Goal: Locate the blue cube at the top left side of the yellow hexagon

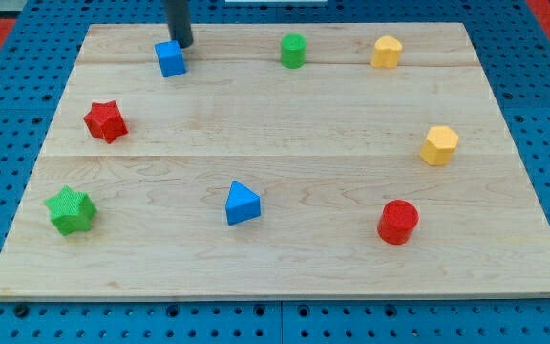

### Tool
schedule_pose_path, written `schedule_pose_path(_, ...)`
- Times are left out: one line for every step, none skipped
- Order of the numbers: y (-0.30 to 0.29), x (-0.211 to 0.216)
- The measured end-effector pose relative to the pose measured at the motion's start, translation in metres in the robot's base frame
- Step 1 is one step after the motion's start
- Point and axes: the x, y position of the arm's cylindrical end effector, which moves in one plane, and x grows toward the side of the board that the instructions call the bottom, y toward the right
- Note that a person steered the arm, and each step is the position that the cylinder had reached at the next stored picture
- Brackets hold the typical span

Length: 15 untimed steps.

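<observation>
Blue cube (170, 58) at top left, my tip (183, 44) touching, rod cut off above

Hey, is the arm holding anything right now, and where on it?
Nothing is held. My tip sits just above the blue cube at its top-right edge.

two blue blocks (170, 58) (242, 204), two yellow (386, 52) (438, 145), two red (105, 121) (397, 222), two green (293, 50) (70, 211)

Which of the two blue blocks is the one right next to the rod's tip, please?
The blue cube near the view's top left; my tip sits just above and right of it. The blue triangular block lies far off, toward the view's bottom.
</observation>
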Motion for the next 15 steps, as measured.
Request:
schedule_pose_path(-0.052, -0.012)
schedule_pose_path(-0.065, -0.006)
schedule_pose_path(-0.040, 0.022)
schedule_pose_path(0.001, 0.060)
schedule_pose_path(0.031, 0.065)
schedule_pose_path(0.026, 0.065)
schedule_pose_path(0.014, 0.065)
schedule_pose_path(0.018, 0.062)
schedule_pose_path(0.041, 0.083)
schedule_pose_path(0.041, 0.092)
schedule_pose_path(0.003, 0.074)
schedule_pose_path(0.025, 0.055)
schedule_pose_path(0.076, 0.061)
schedule_pose_path(0.103, 0.096)
schedule_pose_path(0.143, 0.108)
